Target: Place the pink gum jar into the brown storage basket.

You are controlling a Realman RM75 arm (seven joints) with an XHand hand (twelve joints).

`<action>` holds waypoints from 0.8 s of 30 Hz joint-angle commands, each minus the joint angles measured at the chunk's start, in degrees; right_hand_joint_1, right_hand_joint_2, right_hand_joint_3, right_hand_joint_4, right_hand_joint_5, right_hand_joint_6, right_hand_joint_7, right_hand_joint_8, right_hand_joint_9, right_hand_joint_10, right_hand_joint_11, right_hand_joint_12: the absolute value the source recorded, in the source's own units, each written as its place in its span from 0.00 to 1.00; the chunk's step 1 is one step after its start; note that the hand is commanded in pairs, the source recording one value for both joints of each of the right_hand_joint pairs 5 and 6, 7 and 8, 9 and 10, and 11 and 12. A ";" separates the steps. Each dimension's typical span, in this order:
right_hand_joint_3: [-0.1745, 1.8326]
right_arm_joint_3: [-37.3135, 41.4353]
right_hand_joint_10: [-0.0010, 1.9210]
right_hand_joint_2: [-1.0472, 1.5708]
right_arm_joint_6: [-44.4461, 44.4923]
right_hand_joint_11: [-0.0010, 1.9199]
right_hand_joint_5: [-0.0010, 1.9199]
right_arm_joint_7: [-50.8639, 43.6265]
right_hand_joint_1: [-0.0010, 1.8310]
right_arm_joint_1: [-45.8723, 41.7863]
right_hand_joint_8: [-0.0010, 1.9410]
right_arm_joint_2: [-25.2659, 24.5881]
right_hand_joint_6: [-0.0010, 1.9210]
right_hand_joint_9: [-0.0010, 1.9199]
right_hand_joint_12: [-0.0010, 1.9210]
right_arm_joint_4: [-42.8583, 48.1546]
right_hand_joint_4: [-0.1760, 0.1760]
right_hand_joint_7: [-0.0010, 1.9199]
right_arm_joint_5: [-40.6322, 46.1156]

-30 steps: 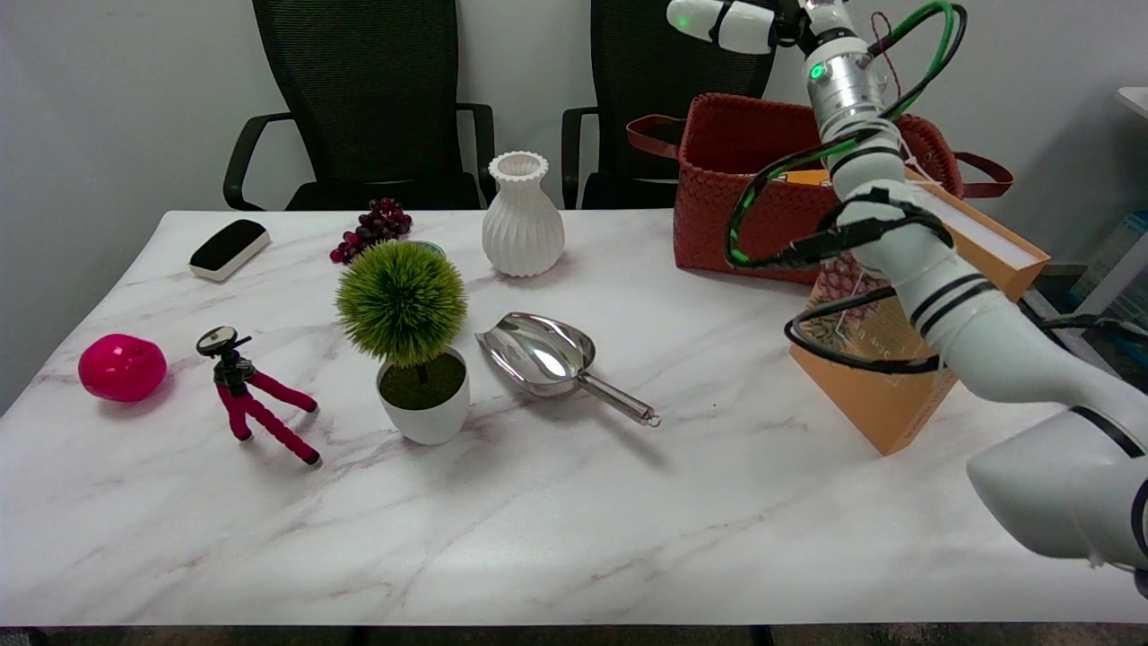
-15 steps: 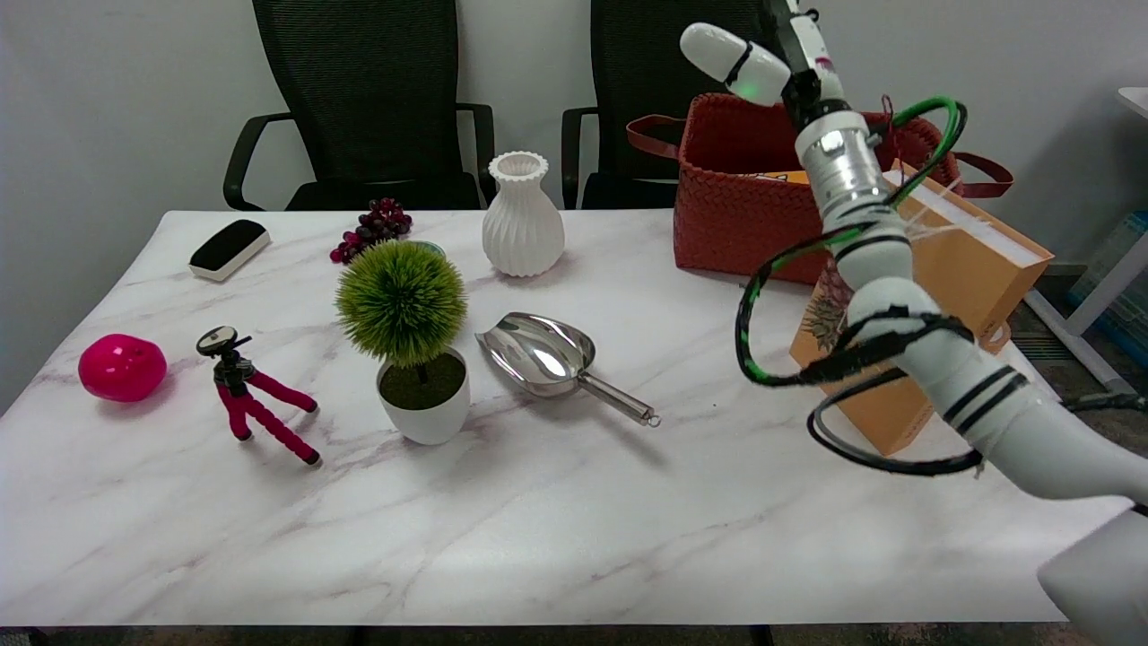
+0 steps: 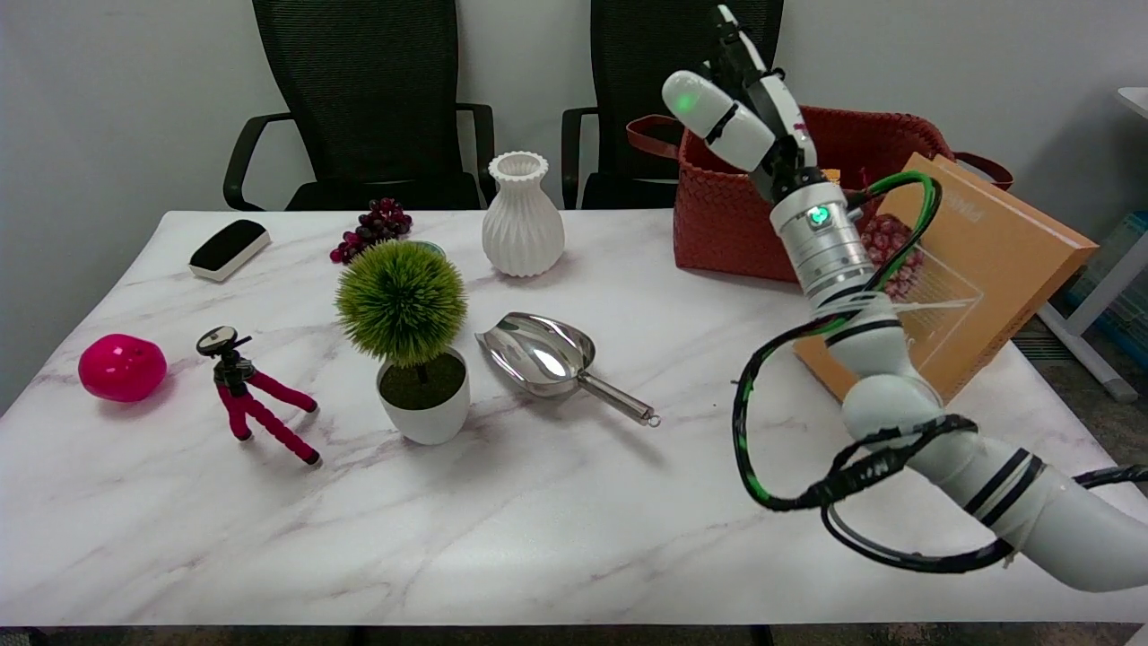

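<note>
In the head view, the robot hand [image 3: 737, 100] is up in the air with nothing in it, fingers apart. Right behind it sits the brown storage basket [image 3: 731, 220]; something orange shows inside. An orange box [image 3: 987, 269] leans beside the robot hand's arm. The pink gum jar [image 3: 122, 367] lies far off to its left on the worktop [image 3: 556, 502], past a metal scoop [image 3: 547, 354], a potted plant [image 3: 408, 336] and a small tripod [image 3: 251, 395].

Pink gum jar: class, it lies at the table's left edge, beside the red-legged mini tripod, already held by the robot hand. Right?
Not quite. The head view shows the round pink gum jar untouched; the robot hand is raised near the brown woven basket. The rest holds.
</note>
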 commanded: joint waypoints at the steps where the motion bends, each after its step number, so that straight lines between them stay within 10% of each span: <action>1: 0.00 -3.93 0.00 0.60 -0.77 0.05 0.00 8.25 0.30 -7.55 0.00 -4.40 0.00 0.00 0.05 10.29 0.50 0.00 -13.50; 24: 0.00 -5.79 0.00 0.64 -2.09 0.00 0.00 8.17 0.31 -7.64 0.00 -13.54 0.00 0.00 0.00 9.58 0.50 0.00 -22.15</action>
